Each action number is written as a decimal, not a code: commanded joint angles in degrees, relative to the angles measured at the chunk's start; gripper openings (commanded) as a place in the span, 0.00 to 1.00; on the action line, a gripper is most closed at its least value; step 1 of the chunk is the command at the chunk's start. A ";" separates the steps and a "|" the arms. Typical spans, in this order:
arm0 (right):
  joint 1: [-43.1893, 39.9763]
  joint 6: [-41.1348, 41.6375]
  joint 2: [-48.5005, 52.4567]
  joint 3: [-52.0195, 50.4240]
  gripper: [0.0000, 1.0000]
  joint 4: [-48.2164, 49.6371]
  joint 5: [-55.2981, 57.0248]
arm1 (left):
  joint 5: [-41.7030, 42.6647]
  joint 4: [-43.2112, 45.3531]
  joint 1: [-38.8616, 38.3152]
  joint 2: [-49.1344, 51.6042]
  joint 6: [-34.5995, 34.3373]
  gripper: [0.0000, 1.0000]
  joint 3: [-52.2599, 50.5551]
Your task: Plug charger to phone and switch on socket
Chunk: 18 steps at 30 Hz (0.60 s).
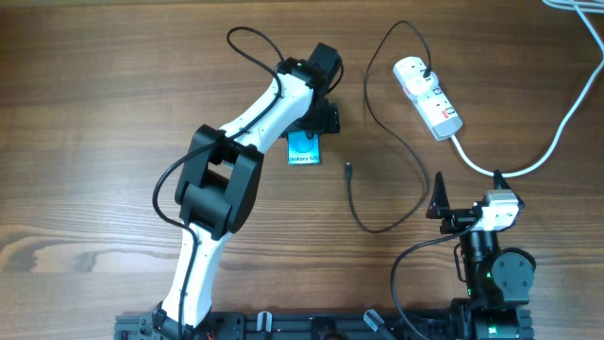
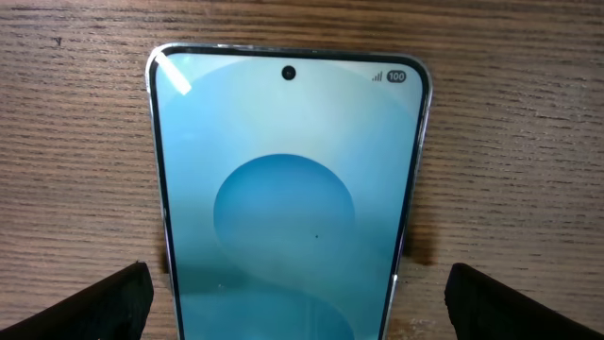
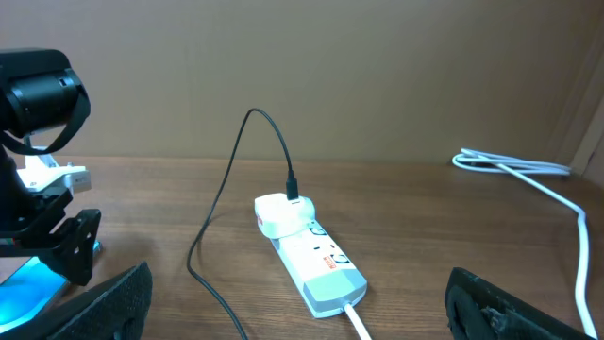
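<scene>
The phone [image 1: 304, 151] lies flat on the wooden table with its cyan screen up; it fills the left wrist view [image 2: 288, 189]. My left gripper [image 1: 316, 118] is open and hangs right over the phone, one finger on each side of it, not touching [image 2: 293, 302]. The charger, a thin black cable [image 1: 415, 170], runs from the socket [image 1: 429, 94] in a loop; its plug tip [image 1: 348, 172] lies loose to the right of the phone. My right gripper [image 1: 441, 200] is open and empty near the front right, facing the socket [image 3: 311, 255].
A thick white cable [image 1: 557, 132] runs from the socket to the table's back right corner; it also shows in the right wrist view [image 3: 528, 179]. A white adapter [image 3: 281, 213] sits in the socket's far end.
</scene>
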 commanded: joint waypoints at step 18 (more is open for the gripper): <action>-0.28 -0.26 -0.31 -0.07 1.00 0.15 0.11 | -0.59 -0.87 0.72 1.05 0.70 1.00 -0.26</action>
